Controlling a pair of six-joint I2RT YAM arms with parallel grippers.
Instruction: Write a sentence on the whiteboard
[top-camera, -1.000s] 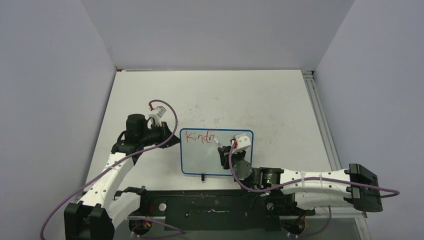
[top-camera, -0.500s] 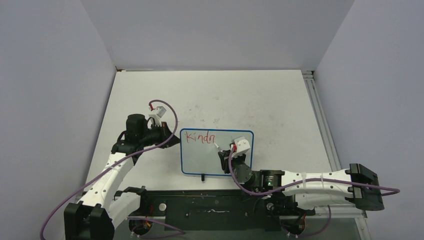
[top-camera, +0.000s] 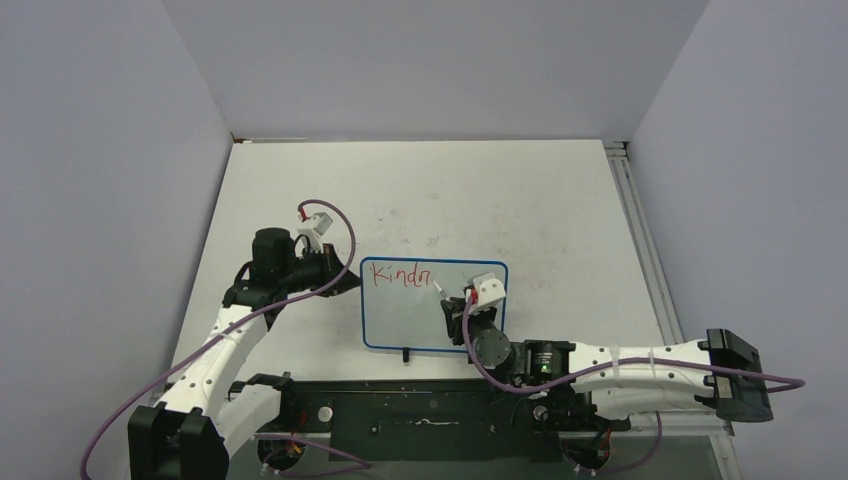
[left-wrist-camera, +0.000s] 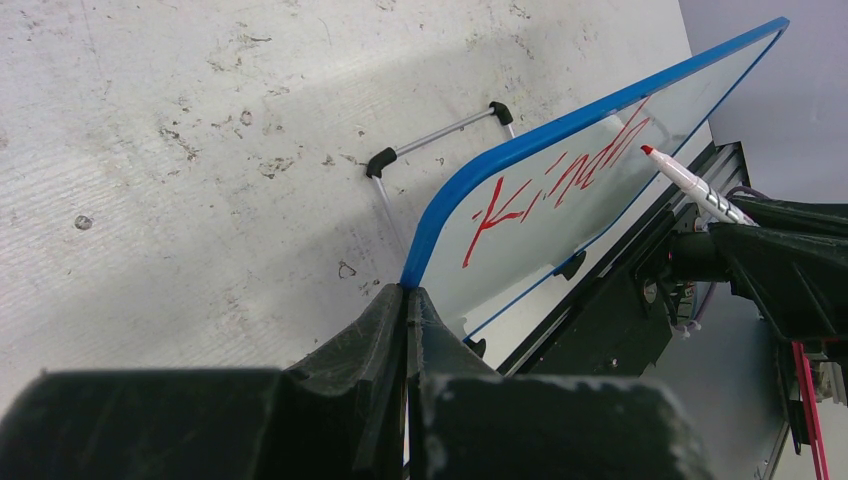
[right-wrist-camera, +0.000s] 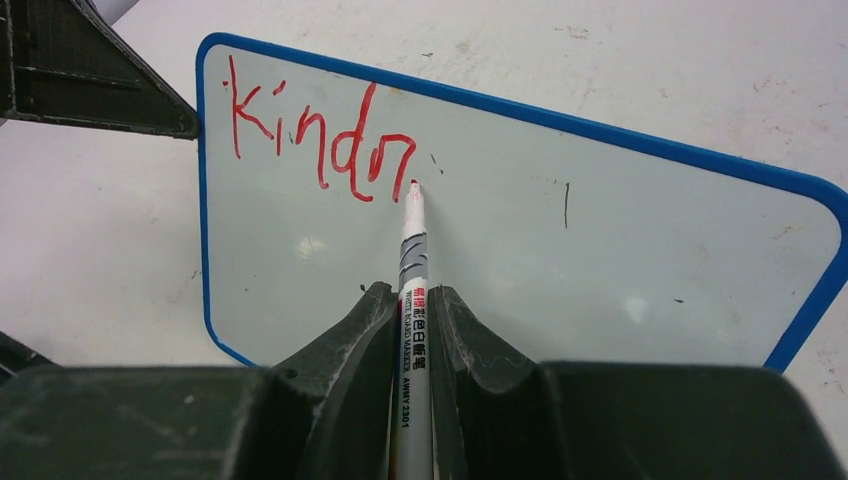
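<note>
The whiteboard, white with a blue frame, lies in the table's near middle and bears red letters "Kindn". My left gripper is shut against the board's left edge; in the left wrist view its jaws touch the blue frame. My right gripper is shut on a white whiteboard marker. The marker's red tip touches the board just right of the last letter. The marker also shows in the left wrist view.
The scuffed white tabletop surrounds the board. A wire stand sticks out behind the board's far edge. A black clip sits on the near edge. The black base rail runs along the table's near side.
My right gripper has moved the marker down the last stroke of the "n" and slightly right. The left gripper and the board have not moved.
</note>
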